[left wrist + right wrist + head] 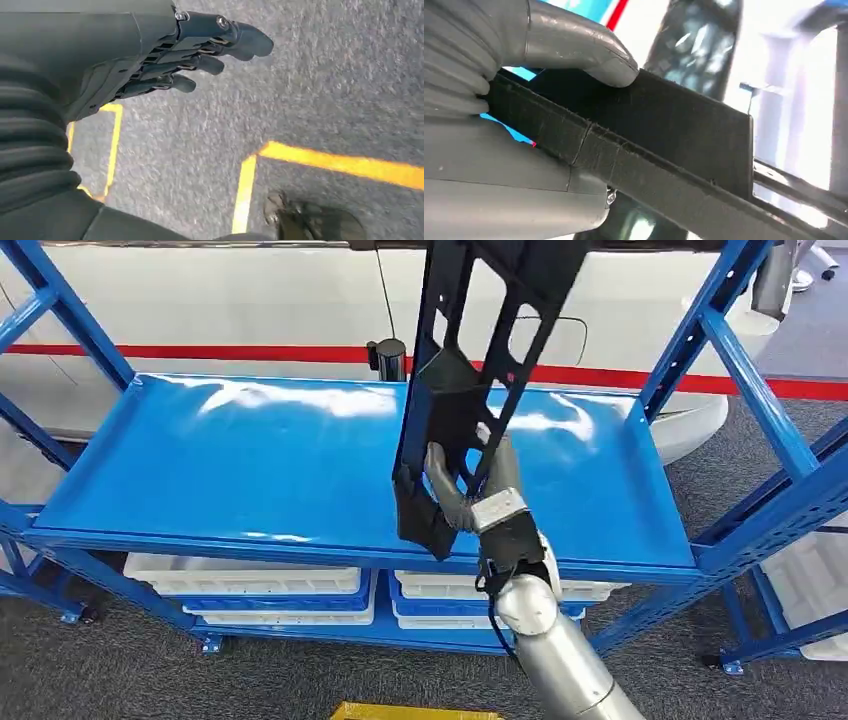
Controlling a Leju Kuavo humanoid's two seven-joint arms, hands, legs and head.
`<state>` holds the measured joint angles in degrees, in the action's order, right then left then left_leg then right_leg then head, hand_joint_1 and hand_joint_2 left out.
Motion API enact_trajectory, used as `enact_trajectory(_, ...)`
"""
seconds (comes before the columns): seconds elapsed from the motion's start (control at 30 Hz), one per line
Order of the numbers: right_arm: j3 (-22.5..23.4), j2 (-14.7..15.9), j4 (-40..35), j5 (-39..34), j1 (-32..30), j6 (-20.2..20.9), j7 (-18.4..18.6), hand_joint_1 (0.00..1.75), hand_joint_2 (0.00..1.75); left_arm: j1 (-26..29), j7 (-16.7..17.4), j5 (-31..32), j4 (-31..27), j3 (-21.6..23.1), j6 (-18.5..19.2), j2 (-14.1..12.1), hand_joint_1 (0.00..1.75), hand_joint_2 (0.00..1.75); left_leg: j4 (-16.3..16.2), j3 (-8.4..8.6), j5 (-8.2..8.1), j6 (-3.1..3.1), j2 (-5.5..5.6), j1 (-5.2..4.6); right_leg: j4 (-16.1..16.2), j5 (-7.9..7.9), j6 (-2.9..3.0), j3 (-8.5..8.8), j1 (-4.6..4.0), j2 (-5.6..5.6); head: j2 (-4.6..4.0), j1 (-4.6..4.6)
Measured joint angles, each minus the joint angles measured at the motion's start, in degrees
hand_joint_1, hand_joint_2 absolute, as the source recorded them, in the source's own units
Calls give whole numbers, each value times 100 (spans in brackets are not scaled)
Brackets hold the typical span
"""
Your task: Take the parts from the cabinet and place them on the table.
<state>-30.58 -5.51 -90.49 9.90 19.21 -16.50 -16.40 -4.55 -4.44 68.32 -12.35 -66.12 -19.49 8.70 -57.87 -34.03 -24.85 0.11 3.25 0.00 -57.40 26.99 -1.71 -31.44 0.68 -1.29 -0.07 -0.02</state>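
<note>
Right hand point(478, 495) grips the black part point(470, 360) near its lower end, above the blue shelf point(250, 455).

The right hand point(478, 490) grips a long black part point(470, 380) upright above the blue shelf point(250, 470).

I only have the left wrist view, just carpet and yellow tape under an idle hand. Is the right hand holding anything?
Observer: Yes, the right hand grips a long black part, held upright above the blue shelf.
Operator: Is the grip solid?
Observer: In the right wrist view the thumb presses on the part's flat black edge.
Operator: Anything else on that shelf?
Observer: Its top looks bare; white bins sit on the level below.
</note>
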Motion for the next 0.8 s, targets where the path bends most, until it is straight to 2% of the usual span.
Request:
enact_trajectory(0.03, -19, 84, -206, -65, -56, 55, -79, 175, 175, 6, -197, -100, 0, -24, 163, -4, 0, 175, 0, -1, 0, 0, 2, 0, 0, 0, 0, 0, 0, 0, 0, 0)
enact_trajectory(0.17, -122, 323, -733, -113, -221, 148, -262, 175, 175, 15, -587, -257, 0, -87, 452, -30, 0, 175, 0, -1, 0, 0, -1, 0, 0, 0, 0, -1, 0, 0, -2, 0)
enact_trajectory(0.47, -271, 564, -1249, -100, -368, 179, -362, 175, 175, 18, -736, -288, 0, -164, 616, -59, 0, 175, 0, -1, 0, 0, 0, 2, 0, 0, 0, -1, -2, 0, 0, 0)
enact_trajectory(0.7, -343, 690, -1422, -109, -421, 238, -439, 175, 175, 19, -872, -234, 0, -162, 371, -59, 0, 175, 0, -1, 0, 0, 0, 0, 0, 0, 0, 0, -1, 0, 0, 0)
enact_trajectory(0.8, -385, 743, -1464, -175, -436, 255, -446, 175, 175, 17, -690, -273, 0, -166, 305, -59, 0, 175, 0, -1, 0, 0, 0, 0, 0, 0, 0, 0, 0, 0, -2, 0)
